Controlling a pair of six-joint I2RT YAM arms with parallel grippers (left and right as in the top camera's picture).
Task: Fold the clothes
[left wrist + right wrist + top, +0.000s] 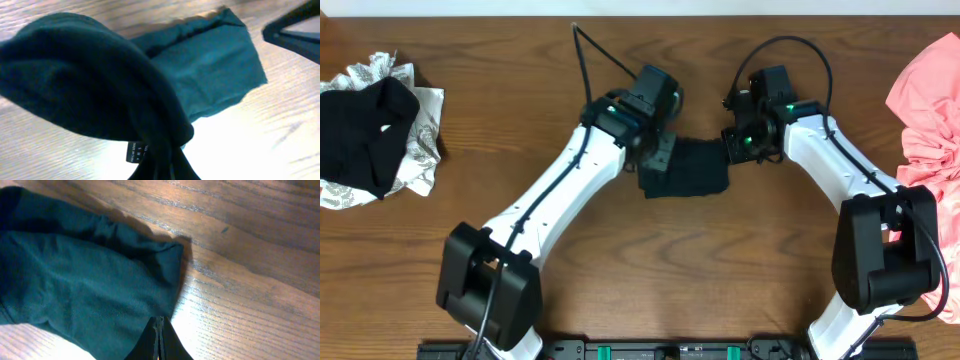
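Dark teal garment (685, 172) lay bunched on desk (620, 280); left fingers (659, 157) pinched it; left tips hidden.

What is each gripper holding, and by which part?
Only the left gripper grips the dark garment: the left gripper pinches a bunched fold near its label, the right gripper holds nothing.

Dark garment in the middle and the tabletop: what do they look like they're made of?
Dark garment: soft knit, possibly cotton jersey or light fleece. It is matte, dark teal up close, drapes in soft folds and has a slightly fuzzy edge. The fibre itself can't be told. Tabletop: wood or wood-look laminate, with brown streaked grain and a smooth semi-gloss finish that shows glare in the wrist views.
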